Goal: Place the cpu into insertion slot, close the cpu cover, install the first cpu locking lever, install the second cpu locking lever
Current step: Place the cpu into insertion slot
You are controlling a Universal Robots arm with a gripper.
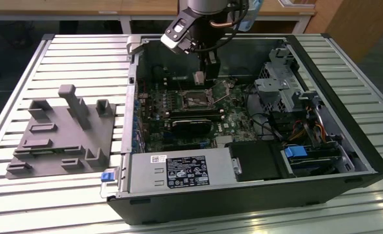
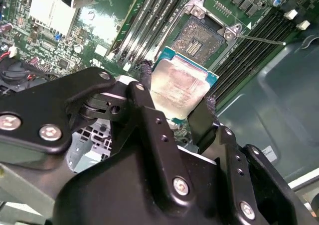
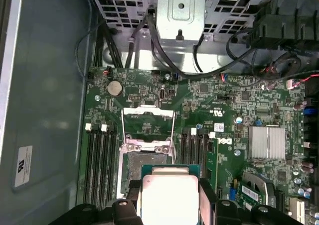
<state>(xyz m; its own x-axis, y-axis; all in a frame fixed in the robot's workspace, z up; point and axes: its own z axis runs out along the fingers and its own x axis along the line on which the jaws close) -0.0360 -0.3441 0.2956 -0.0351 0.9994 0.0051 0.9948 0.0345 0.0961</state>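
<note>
The cpu (image 2: 182,88) is in my grasp: my fingers (image 2: 202,120) are set wide on two opposite edges of it, metal top showing, and I hold it in the air. From the biggest thing down, the open computer case (image 1: 243,195) lies on its side on the slatted tabletop (image 1: 81,53), with the green motherboard (image 3: 209,100) flat on its floor. On the board the slot (image 2: 199,38) is bare, and the cover (image 3: 148,128) stands swung up clear of it. A thin lever (image 2: 259,39) sticks out beside it. The chip hangs near the slot, apart from it. I judge this to be the first step, placing the chip. It calls for squaring the chip's edges to the slot and keeping it level.
</note>
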